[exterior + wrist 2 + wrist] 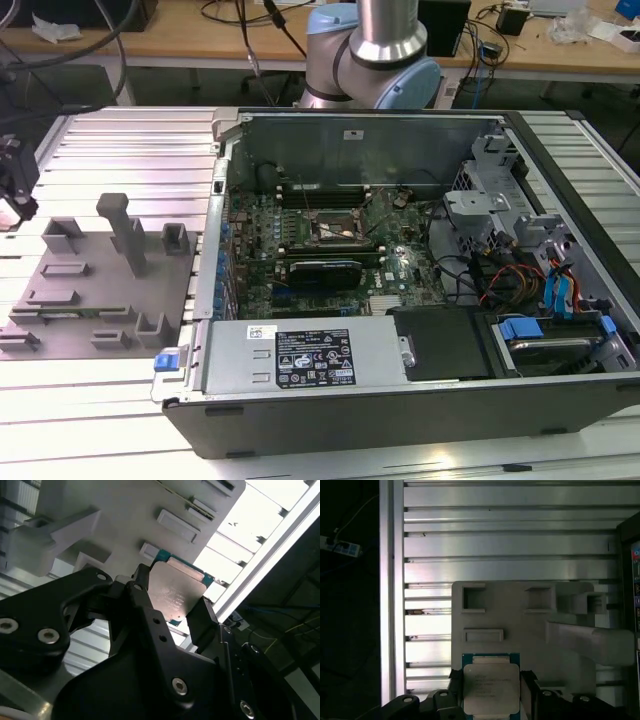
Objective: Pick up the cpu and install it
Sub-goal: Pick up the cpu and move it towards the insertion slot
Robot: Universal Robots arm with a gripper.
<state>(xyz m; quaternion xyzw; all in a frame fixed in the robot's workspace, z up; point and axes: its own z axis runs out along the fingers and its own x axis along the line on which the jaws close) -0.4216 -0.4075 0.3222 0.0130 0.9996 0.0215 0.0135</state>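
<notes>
tool (175, 600): clamped on cpu (491, 687), two opposite sides
cpu: above grey fixture plate (520, 625) edge
room: ribbed surface (505, 540) open beyond

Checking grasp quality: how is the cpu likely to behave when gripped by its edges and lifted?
The cpu is a flat plate with a metal top, so probably stiff and light. Its thin edges between the fingers might slip or tilt. The green board rim looks thin, likely fragile under hard squeezing.

Tall fixture post (592, 642), seemingly close beside fingers (528, 692)
</notes>
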